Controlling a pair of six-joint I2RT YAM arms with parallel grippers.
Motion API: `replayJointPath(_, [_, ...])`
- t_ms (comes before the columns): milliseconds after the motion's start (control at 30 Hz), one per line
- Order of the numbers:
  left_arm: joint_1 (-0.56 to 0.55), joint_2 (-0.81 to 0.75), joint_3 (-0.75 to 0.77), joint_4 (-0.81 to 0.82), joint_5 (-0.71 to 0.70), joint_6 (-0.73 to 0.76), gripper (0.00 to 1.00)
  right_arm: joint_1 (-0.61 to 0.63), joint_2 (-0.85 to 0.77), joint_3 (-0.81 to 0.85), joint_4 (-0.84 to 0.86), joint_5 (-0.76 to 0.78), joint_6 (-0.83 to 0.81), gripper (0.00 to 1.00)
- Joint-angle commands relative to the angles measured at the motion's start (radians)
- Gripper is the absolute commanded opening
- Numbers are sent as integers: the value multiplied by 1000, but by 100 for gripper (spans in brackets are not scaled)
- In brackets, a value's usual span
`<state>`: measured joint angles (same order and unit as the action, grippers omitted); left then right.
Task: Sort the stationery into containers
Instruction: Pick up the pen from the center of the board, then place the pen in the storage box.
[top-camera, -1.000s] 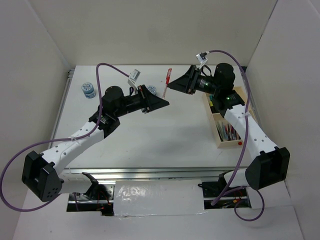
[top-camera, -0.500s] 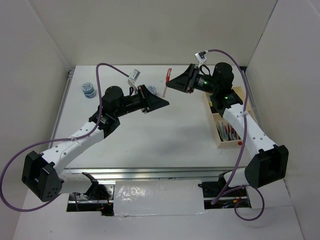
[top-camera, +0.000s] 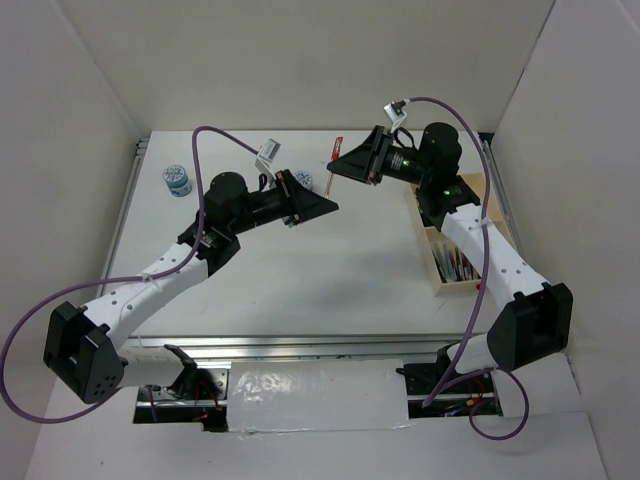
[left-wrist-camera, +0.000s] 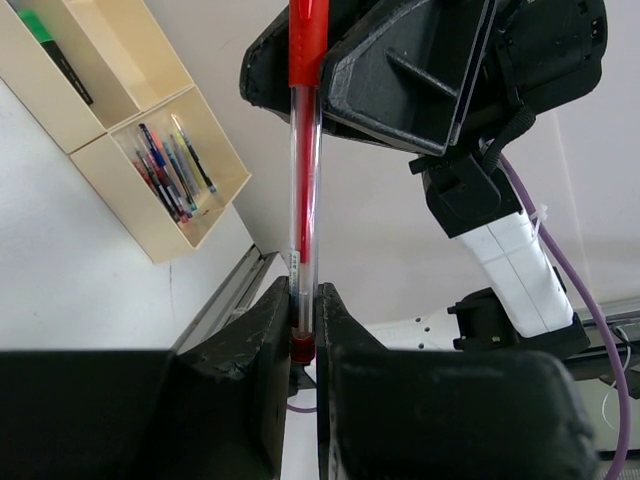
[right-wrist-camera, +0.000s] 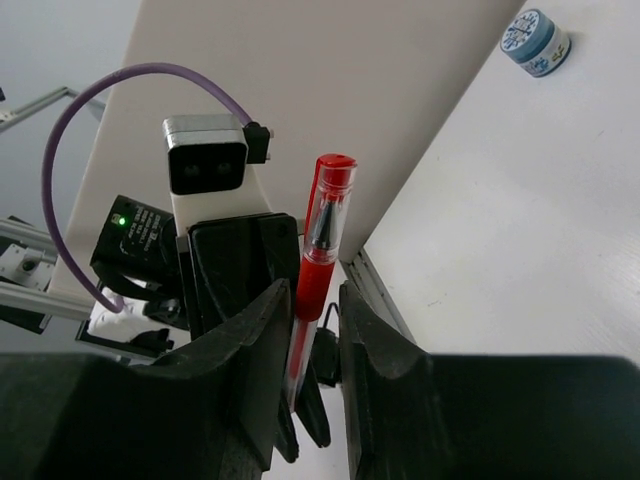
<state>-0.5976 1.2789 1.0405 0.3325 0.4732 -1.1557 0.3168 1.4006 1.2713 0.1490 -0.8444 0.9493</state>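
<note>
A red pen (top-camera: 338, 150) with a clear barrel is held in the air between both arms. My left gripper (top-camera: 330, 207) is shut on its tail end (left-wrist-camera: 303, 150). My right gripper (top-camera: 335, 168) is open, its jaws on either side of the pen's red grip (right-wrist-camera: 322, 240), with a gap on one side. The pale wooden tray (top-camera: 455, 291) stands at the right under the right arm. In the left wrist view, the tray (left-wrist-camera: 150, 235) holds several pens (left-wrist-camera: 170, 170) in one compartment and a green highlighter (left-wrist-camera: 55, 55) in another.
One blue-white pot (top-camera: 177, 179) stands at the far left of the table; it also shows in the right wrist view (right-wrist-camera: 534, 42). A second pot (top-camera: 303, 180) sits just behind the left gripper. White walls enclose the table on three sides.
My right gripper has moved left and closed in around the upper part of the red pen. The left arm and the pen have stayed still.
</note>
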Motion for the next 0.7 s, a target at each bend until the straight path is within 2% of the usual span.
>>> replayJointPath(0, [-1,-4,-5,33,4,7,0,11,9,60,69,10,8,33])
replayJointPath(133, [-1,-7,-7,30,1,7,0,13,6,57,49,10,-12,17])
replayJointPath(167, [-1,-7,-7,13,-4,7,9,11,0,54,46,13,-15,10])
replayJointPath(200, [-1,-10,-10,4,-14,5,37,13,-3,53,38,14,-32,6])
replayJointPath(267, [-1,-18,-13,-12,-21,19,73,11,-14,62,-12,22,-67,0])
replayJointPath(300, [5,-23,-16,-36,-22,36,99,10,-18,66,-35,22,-117,0])
replayJointPath(400, [67,-29,4,-163,33,170,99,-71,-58,76,-214,11,-278,0])
replayJointPath(433, [120,-17,48,-226,59,224,99,-103,-64,85,-276,10,-335,0])
replayJointPath(467, [146,-4,82,-406,80,282,99,-137,-75,89,-334,10,-471,0])
replayJointPath(500, [177,29,113,-491,91,407,99,-174,-80,97,-486,7,-566,0])
replayJointPath(533, [230,40,156,-569,96,468,99,-244,-75,146,-599,25,-774,0])
replayJointPath(567, [257,45,165,-660,93,519,99,-272,-71,170,-691,42,-879,0])
replayJointPath(600, [284,40,162,-688,67,598,99,-344,-68,186,-859,72,-994,0])
replayJointPath(633, [321,31,155,-700,44,632,99,-375,-78,165,-902,149,-1130,0])
replayJointPath(667, [324,20,141,-705,10,661,99,-413,-98,124,-917,174,-1187,0])
